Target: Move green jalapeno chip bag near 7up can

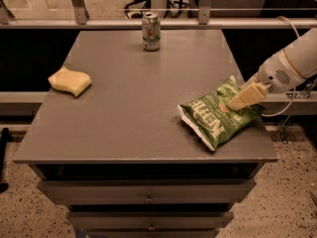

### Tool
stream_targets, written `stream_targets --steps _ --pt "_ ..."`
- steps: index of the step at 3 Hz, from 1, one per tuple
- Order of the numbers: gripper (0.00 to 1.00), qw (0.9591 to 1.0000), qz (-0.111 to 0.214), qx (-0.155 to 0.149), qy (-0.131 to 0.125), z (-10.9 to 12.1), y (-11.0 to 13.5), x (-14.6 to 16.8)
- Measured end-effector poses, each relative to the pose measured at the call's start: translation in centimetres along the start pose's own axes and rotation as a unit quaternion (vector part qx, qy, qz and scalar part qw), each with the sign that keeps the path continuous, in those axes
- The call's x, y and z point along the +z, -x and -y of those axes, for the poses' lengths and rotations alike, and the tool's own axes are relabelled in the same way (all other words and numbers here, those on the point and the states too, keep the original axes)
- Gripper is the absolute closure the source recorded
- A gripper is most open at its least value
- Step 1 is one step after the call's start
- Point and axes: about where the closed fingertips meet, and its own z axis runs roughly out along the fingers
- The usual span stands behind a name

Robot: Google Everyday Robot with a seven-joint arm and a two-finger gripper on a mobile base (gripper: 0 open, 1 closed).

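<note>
Beneath the table (138,113), at its near face, drawer fronts (148,190) are seen. On the table's near right corner the green jalapeno chip bag (208,118) is laid flat – a crinkled green foil bag, printed with large white lettering and edged in white, with a small orange-red picture partly covered. The gripper (233,105) is reached in from beyond the table's right edge and set on the bag's upper part – whether the bag is grasped cannot be told. At the table's left side a yellow sponge-like lump (70,81) is seen. At the table's far edge the 7up can (151,31) is stood upright, well apart from the bag.
</note>
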Motion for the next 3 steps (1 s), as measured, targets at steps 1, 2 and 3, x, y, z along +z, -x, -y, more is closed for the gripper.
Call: stream_targets --steps 1,2,3 --pt "0.9 0.9999 0.003 0.007 -0.014 0.5 0.7 -1.1" --pt "1.0 0.9981 0.014 0.018 -0.058 1.8 2.3 -3.6" --pt "1.0 0.9918 0.027 0.042 -0.117 3.6 4.3 -7.7"
